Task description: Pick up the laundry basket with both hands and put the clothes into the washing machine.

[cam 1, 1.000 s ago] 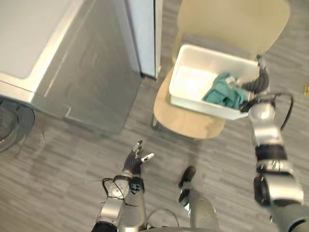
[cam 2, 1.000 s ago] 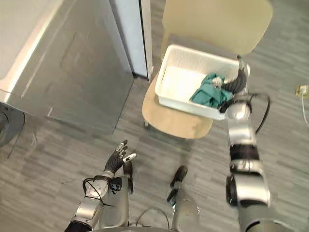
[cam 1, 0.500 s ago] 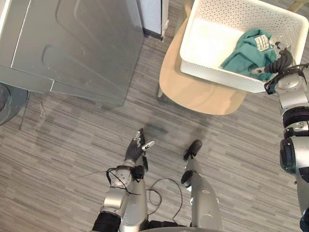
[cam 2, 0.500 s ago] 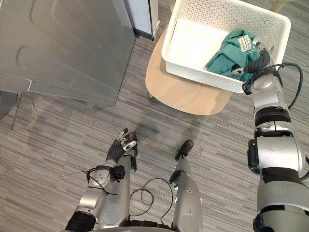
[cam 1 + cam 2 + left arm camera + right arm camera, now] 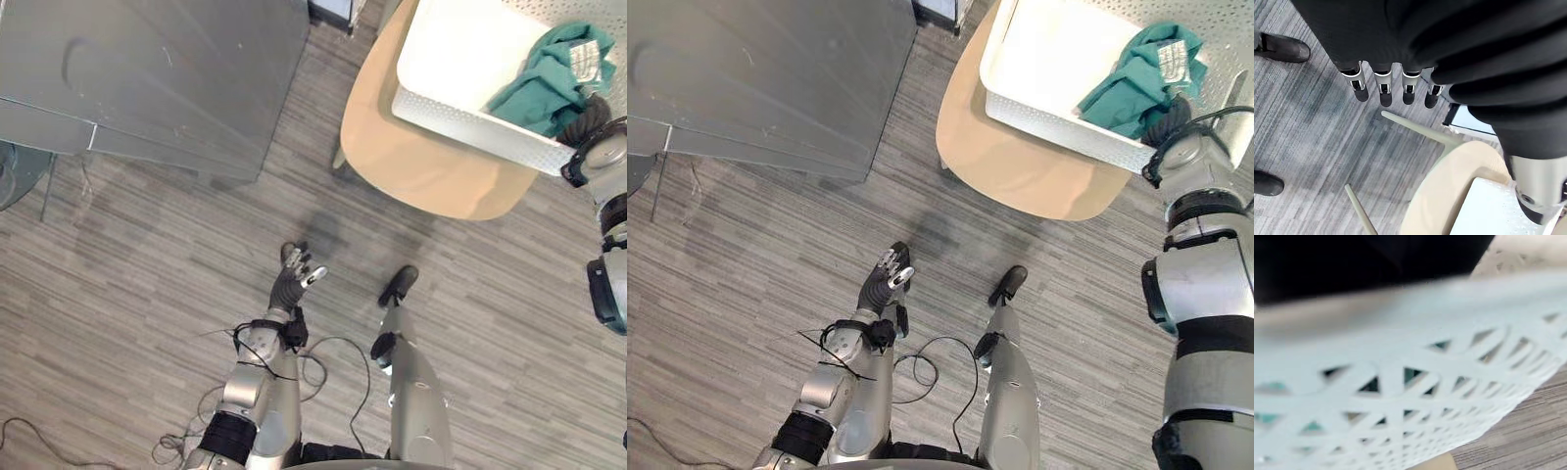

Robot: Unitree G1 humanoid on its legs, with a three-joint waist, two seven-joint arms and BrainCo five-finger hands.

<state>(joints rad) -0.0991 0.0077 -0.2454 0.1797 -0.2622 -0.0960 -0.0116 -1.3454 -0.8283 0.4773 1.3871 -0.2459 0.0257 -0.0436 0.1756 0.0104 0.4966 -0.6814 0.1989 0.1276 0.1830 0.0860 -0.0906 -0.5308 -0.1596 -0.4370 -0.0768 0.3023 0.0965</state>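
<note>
A white perforated laundry basket (image 5: 460,110) stands on a light wooden chair (image 5: 421,171) at the upper right. A teal garment (image 5: 549,83) lies bunched in its right end. My right hand (image 5: 586,116) is at the basket's near right corner, by the rim and against the garment, its fingers hidden. The right wrist view shows the basket's lattice wall (image 5: 1410,401) from very close. My left hand (image 5: 294,284) hangs open over the floor, well short of the chair, with straight fingers (image 5: 1383,90) holding nothing.
The grey washing machine (image 5: 147,69) fills the upper left, with its side panel facing the chair. Striped grey flooring (image 5: 147,294) lies between me and both. Chair legs (image 5: 1420,129) and two dark shoes (image 5: 1278,46) appear in the left wrist view.
The whole picture has shifted, so the camera has moved and the basket now sits nearer the top right corner. My right hand stays at the basket's corner. The left hand stays open.
</note>
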